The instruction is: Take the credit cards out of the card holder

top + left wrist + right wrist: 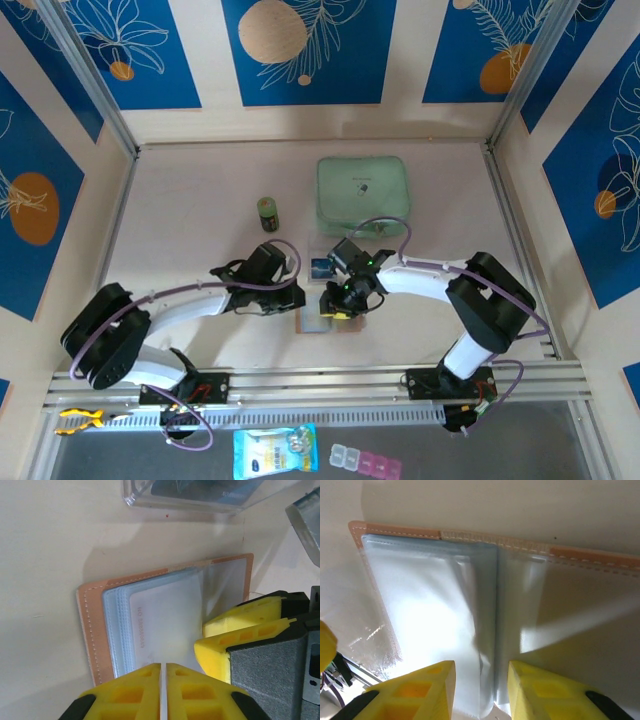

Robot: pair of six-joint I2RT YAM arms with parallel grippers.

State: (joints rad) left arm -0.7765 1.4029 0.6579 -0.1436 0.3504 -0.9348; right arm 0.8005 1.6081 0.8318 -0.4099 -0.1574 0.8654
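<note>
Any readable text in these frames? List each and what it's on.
"NO 338..." printed sideways on the pale card in the card holder; the later digits are blurred.
White print inside the clear packet: blurred, unreadable.
Dark mark on the green case: too small.
Print on the blue pouch: too small.

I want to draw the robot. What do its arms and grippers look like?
The left arm and right arm are white tubes with chunky black joints and purple cables looping alongside. The left gripper and right gripper have yellow fingers with square hollows, on grey-black bodies.
</note>
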